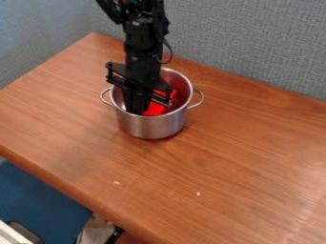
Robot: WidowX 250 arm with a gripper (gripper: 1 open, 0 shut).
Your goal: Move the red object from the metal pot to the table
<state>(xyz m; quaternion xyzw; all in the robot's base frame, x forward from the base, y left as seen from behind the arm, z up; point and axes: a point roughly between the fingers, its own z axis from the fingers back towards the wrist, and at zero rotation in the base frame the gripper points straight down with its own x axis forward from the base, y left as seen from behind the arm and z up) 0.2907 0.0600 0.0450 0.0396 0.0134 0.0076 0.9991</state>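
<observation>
The metal pot [170, 125] stands on the brown wooden table [235, 167] near its far left part. My gripper [140, 100] points straight down and reaches inside the pot. Its black fingers have come together to the left of the red object [166, 103], which lies on the pot's bottom and shows red to the right of the fingers. The part of the red object behind the gripper is hidden.
A grey-blue wall runs behind the table. The table's front edge runs along the lower left, with a drop to the floor beyond it. Bare wood stretches to the right of the pot and in front of it.
</observation>
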